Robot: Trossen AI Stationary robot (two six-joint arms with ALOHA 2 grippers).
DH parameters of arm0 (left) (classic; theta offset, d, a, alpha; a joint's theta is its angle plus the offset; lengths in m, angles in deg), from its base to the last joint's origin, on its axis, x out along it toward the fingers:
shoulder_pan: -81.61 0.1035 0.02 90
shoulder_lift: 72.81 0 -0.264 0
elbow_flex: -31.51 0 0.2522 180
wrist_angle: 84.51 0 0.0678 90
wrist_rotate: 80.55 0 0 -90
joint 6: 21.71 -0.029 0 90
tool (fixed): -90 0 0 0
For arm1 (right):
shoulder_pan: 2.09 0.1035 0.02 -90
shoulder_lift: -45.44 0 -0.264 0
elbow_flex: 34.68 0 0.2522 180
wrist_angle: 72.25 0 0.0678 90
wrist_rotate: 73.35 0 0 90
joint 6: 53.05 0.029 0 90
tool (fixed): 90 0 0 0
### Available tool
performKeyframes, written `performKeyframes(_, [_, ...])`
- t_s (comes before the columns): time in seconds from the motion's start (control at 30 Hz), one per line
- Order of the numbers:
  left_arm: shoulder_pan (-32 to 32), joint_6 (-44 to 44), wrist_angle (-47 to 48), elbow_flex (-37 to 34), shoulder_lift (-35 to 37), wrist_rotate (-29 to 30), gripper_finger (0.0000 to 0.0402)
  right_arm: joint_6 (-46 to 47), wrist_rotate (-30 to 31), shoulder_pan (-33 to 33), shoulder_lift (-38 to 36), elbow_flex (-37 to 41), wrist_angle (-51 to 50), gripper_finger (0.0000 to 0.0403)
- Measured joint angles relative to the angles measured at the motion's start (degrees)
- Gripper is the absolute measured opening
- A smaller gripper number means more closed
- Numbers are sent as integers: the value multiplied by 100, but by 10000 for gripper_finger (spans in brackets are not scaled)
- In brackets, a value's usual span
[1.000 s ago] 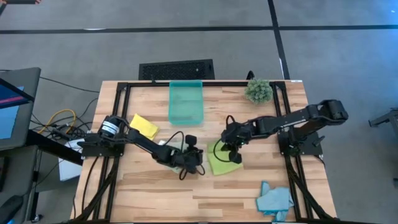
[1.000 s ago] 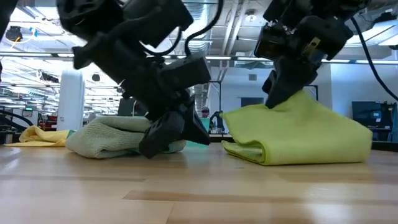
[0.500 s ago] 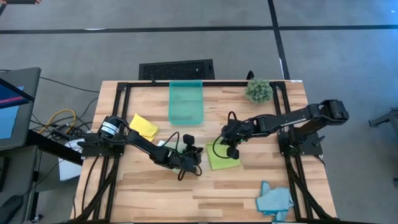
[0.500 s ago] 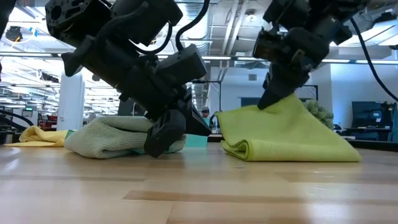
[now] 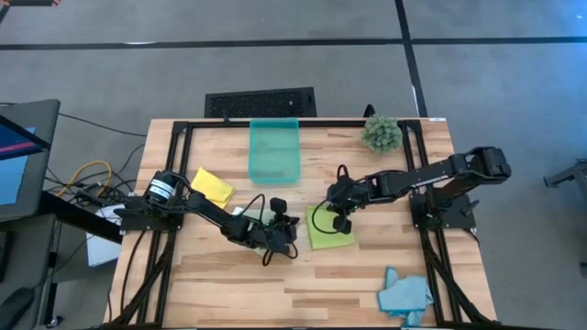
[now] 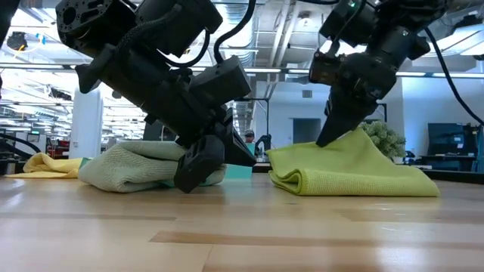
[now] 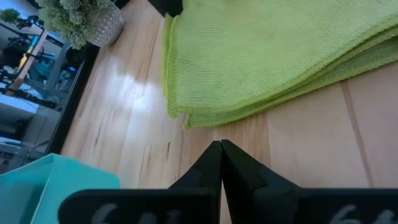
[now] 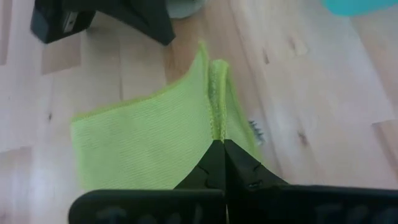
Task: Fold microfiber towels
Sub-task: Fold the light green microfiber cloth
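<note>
We note the lime green microfiber towel [image 6: 349,170] partly folded, layered edges; right gripper [image 6: 330,136] pinches its top edge, left gripper [image 5: 281,240] pressed together beside it

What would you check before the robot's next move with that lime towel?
1. Lime towel folded flat on the table: not yet.
2. Right gripper shut on its upper edge: ok.
3. Left gripper shut, holding nothing, clear of the lime towel: ok.
4. Pale green towel behind the left gripper, whether touching: cannot tell.
5. Yellow towel and blue towel unfolded: not ok.
</note>
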Motion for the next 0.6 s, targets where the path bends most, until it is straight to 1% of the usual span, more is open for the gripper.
performKeyframes(0.17, [0, -2, 0, 0, 0, 0, 0, 182, -114, 232, -173, -3, -40, 8])
performKeyframes(0.27, [0, -2, 2, 0, 0, 0, 0, 429, -380, 546, -365, -4, -55, 8])
performKeyframes(0.43, [0, -2, 4, 0, 0, 0, 0, 1012, -831, 1371, -763, -4, -40, 8])
performKeyframes(0.6, [0, -2, 2, 0, 0, -2, 0, 1124, -698, 2244, -1052, -9, 114, 8])
